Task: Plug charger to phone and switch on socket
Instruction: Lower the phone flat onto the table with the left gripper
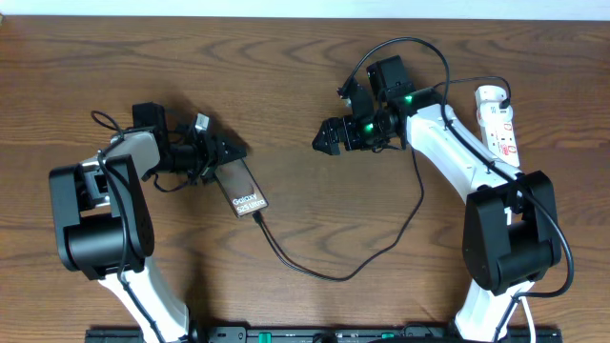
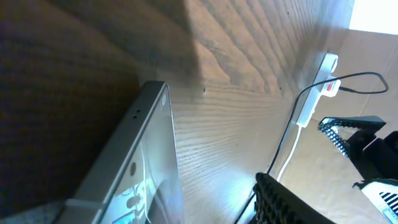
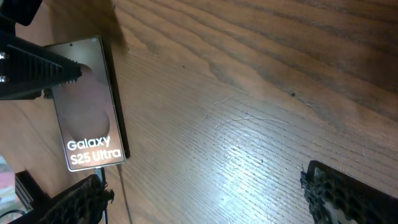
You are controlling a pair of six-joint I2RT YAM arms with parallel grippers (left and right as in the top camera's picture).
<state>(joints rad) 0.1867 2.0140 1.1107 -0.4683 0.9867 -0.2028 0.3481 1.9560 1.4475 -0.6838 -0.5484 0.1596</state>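
The phone lies flat on the wooden table, its "Galaxy S25 Ultra" lettering showing in the right wrist view. The charger cable runs from the phone's lower end in a loop across the table toward the socket at the far right. My left gripper is at the phone's upper end, open; the phone's edge sits left of its one visible finger. My right gripper is open and empty, hovering over bare table to the right of the phone.
The white socket and its white lead lie by the right arm. The right arm's own thick black cables arch above its wrist. Bare wood lies between the two grippers.
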